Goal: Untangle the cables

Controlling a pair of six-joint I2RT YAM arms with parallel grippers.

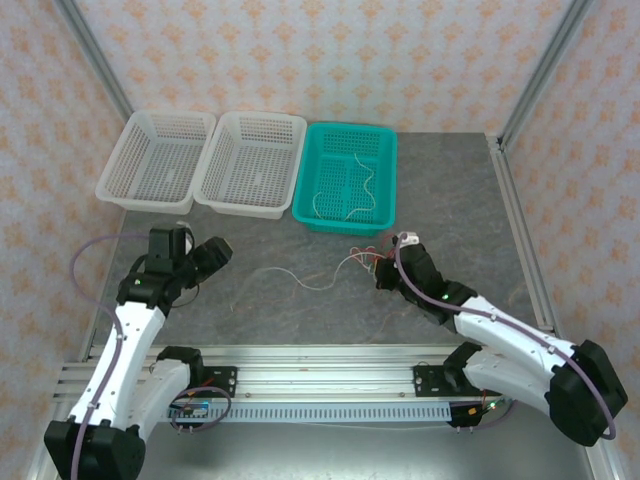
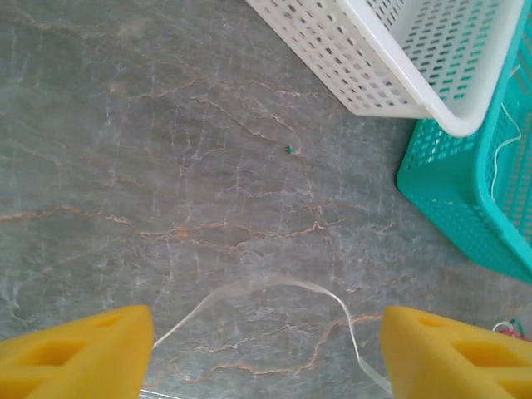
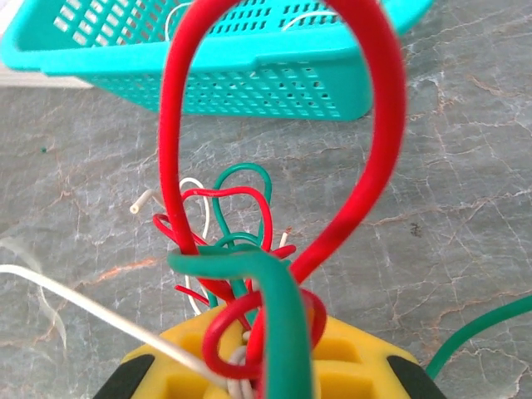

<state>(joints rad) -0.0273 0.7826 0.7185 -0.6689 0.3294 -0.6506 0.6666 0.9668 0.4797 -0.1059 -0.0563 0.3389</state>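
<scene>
The cables form a tangle (image 1: pixel 365 260) of red, dark green and cream-white wires on the grey table in front of the teal basket. My right gripper (image 1: pixel 385 277) is shut on this tangle. In the right wrist view its yellow jaws (image 3: pixel 258 362) pinch a big red loop (image 3: pixel 384 125), a green wire (image 3: pixel 283 332) and white strands. One white cable (image 1: pixel 300 280) trails left from the tangle. It arcs on the table (image 2: pixel 274 283) between the wide-apart yellow fingers (image 2: pixel 83 349) of my open left gripper (image 2: pixel 266 357), which holds nothing.
A teal basket (image 1: pixel 350 175) at the back centre holds loose white wires. Two white baskets (image 1: pixel 250 160) (image 1: pixel 155 158) stand to its left. Frame posts rise at the table's back corners. The left wrist view has a white basket corner (image 2: pixel 391 58) and the teal basket (image 2: pixel 474 191).
</scene>
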